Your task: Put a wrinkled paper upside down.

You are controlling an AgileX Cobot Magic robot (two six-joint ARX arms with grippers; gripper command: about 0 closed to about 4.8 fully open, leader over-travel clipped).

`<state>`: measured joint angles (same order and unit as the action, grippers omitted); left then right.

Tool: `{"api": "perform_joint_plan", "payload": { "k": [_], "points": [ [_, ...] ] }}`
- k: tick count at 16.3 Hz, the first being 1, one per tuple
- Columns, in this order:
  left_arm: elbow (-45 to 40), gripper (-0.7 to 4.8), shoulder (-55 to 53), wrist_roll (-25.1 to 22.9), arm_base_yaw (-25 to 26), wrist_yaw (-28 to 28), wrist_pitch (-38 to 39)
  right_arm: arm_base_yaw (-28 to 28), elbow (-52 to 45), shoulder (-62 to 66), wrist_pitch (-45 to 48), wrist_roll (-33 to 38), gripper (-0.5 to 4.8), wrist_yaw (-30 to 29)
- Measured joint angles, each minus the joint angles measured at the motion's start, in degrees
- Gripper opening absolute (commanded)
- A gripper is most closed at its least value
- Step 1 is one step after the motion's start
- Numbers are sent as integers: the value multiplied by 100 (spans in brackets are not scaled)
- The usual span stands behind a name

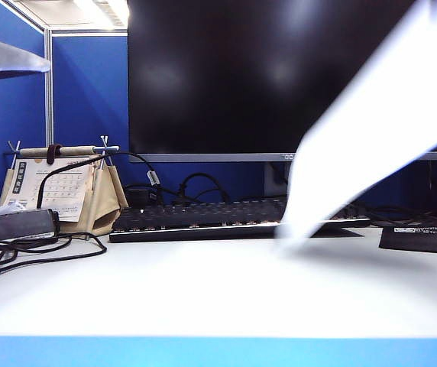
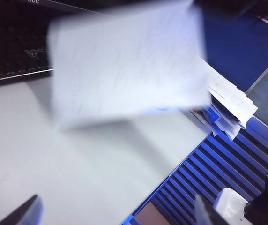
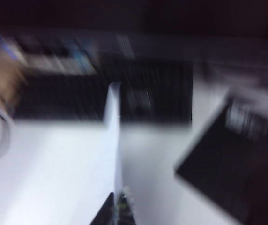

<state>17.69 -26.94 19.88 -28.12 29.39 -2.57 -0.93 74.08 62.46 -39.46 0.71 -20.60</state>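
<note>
Wrinkled paper (image 1: 371, 122) hangs pinched in right gripper (image 3: 117, 206); left gripper (image 2: 115, 213) gapes

Exterior view sits low at the white desk's (image 1: 218, 290) front edge, facing the black monitor (image 1: 280, 76) and black keyboard (image 1: 203, 218). Left wrist view looks down obliquely over the desk and keyboard, with the wide-apart left gripper (image 2: 120, 215) at frame edge. Right wrist view, blurred, faces the keyboard from near; pinched-together right gripper (image 3: 117, 211). All three share the keyboard, the desk and the white wrinkled paper (image 1: 371, 130).
</note>
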Motion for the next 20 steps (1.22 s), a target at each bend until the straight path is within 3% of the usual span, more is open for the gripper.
{"api": "perform_joint_plan", "payload": {
  "k": [3,5,6,8,10,11,15,20],
  "points": [
    [0,426,0,-85,0,59,-59,177,1071,-343,-614,-109,-6,-7],
    [0,426,0,-85,-2,260,-111,870,1486,-332,-988,-280,-6,24],
    [0,426,4,-85,-2,262,-127,1252,1488,-332,-1071,-332,-6,271],
    [0,426,4,-85,-2,334,-138,2498,1488,-146,-1685,-442,-6,1593],
    [0,426,2,-85,-2,369,-170,3375,1355,302,-2192,-490,-6,2507],
    [0,426,2,-85,0,382,-173,3733,1121,503,-2153,-459,-6,2564],
    [0,425,4,-63,0,592,-175,4234,380,1060,-835,-214,-6,2557],
    [0,425,9,157,0,885,-177,4225,-107,2131,229,-4,-6,2507]
  ]
}}
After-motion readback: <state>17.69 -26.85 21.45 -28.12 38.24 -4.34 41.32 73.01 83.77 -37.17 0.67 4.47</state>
